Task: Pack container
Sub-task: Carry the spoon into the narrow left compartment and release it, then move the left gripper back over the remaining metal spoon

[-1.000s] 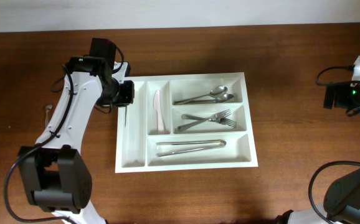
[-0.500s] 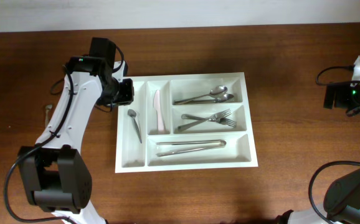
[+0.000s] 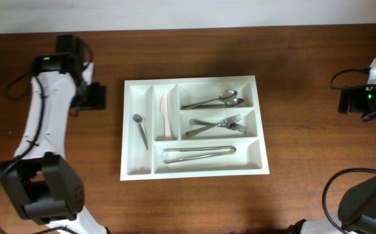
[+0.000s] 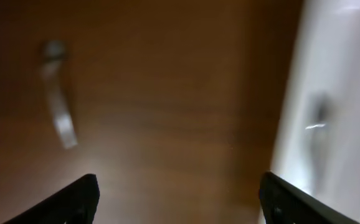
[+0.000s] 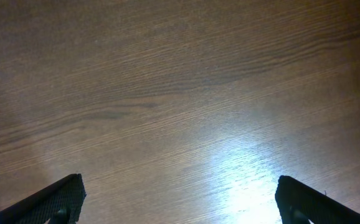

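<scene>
While hanging empty with left claw [image 4: 179,193] spread apart, spotted a blurry silvery piece [image 4: 56,102] ahead-left on the table [image 4: 167,93], container [image 4: 339,74] off to the right. Probably needed centring over that piece, then pinching across its thin part. Saw right claw [image 5: 180,193] gaping too.

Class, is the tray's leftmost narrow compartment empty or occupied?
Occupied: a single small spoon lies in the cutlery tray's leftmost compartment, nothing else.

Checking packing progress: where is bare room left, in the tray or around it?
Bare wooden table lies between the large white plastic cutlery tray and the right gripper, and along the tray's edge nearest the arm bases. Its leftmost narrow compartment is free below the small metal spoon. The three wide compartments are crowded.
</scene>
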